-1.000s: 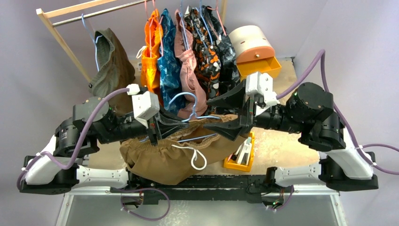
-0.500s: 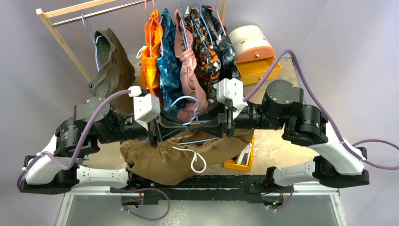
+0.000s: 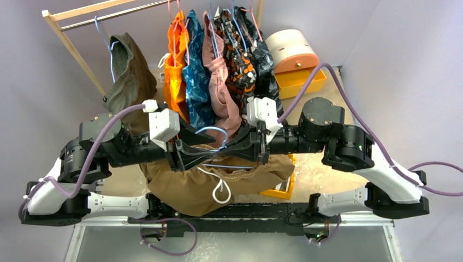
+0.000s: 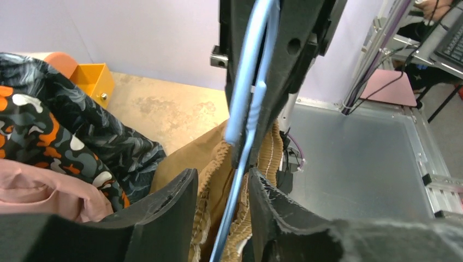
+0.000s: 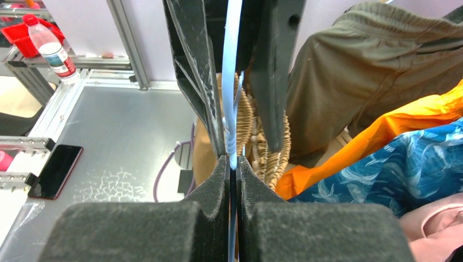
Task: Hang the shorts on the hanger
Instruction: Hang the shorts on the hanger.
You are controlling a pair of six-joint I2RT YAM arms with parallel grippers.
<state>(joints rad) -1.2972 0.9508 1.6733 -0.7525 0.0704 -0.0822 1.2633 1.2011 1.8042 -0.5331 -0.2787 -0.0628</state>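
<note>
The tan-brown shorts [image 3: 218,185] hang in the air above the table, their gathered waistband [image 4: 210,164] threaded on the light-blue hanger [image 3: 215,131], white drawstring dangling. My right gripper [image 5: 233,164] is shut on the hanger's wire [image 5: 230,82] just below the hook's twisted neck. My left gripper [image 4: 221,188] faces it from the other side, open. The hanger wire [image 4: 248,109] and waistband folds pass between its spread jaws. In the top view the left gripper [image 3: 210,152] and right gripper [image 3: 228,148] meet tip to tip above the shorts.
A wooden rack [image 3: 71,43] at the back carries an olive garment [image 3: 128,73], orange shorts [image 3: 176,60] and several patterned garments close behind the grippers. A round box with an orange drawer [image 3: 295,57] stands back right. An orange tray [image 3: 279,188] peeks from under the shorts.
My right arm swung left to the hanger and its jaws closed on the wire. My left gripper, shut on the hanger before, has opened. The shorts shifted slightly right.
</note>
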